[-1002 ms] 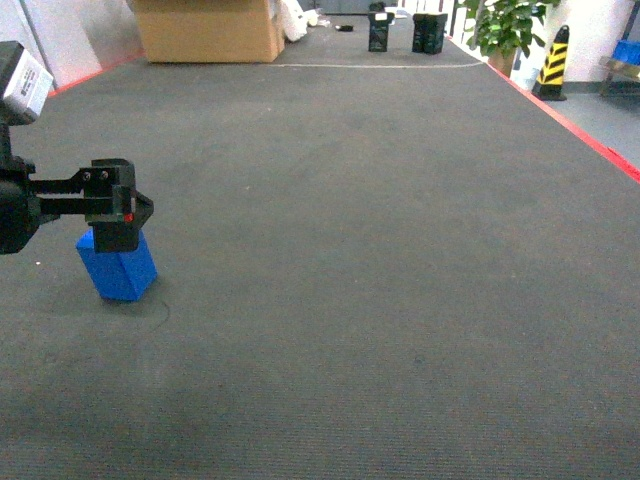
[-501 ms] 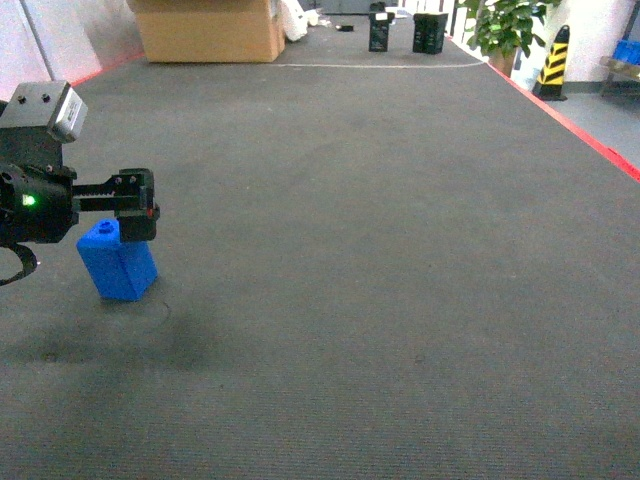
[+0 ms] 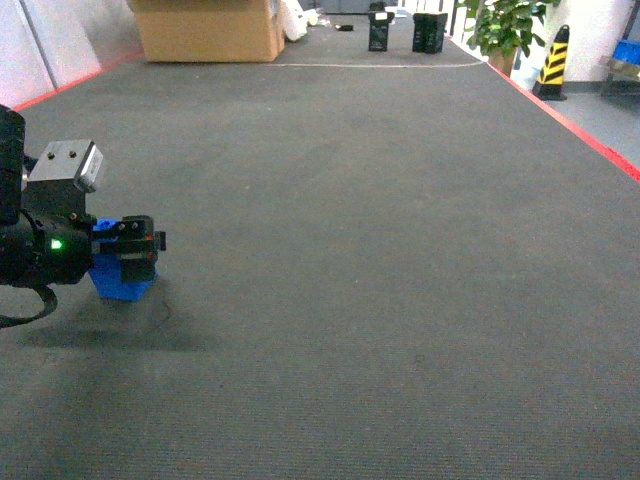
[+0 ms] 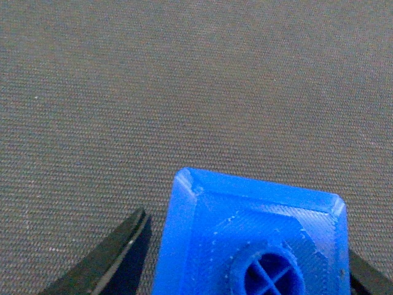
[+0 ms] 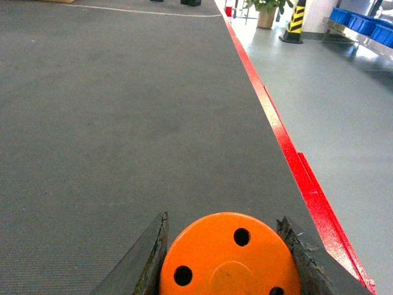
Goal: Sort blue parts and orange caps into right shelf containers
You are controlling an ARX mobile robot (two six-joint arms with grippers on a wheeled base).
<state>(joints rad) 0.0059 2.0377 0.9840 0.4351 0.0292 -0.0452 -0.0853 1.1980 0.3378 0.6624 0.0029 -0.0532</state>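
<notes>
— So where was the blue part (image 3: 122,283)?

— At about nine o'clock in the head view, standing on the dark grey carpet (image 3: 380,250). The left gripper (image 3: 137,256) was down around it, fingers spread, one on either side; the left wrist view showed a gap at the left finger (image 4: 104,261), and the stud faced up.

— And the right gripper (image 5: 228,246)?

— It was pinching an orange cap (image 5: 228,261), flat holed top toward the camera, jaws against both sides. Blue crates (image 5: 362,21) sat on a shelf at one o'clock, close together, beyond the red floor line (image 5: 295,166).
</notes>
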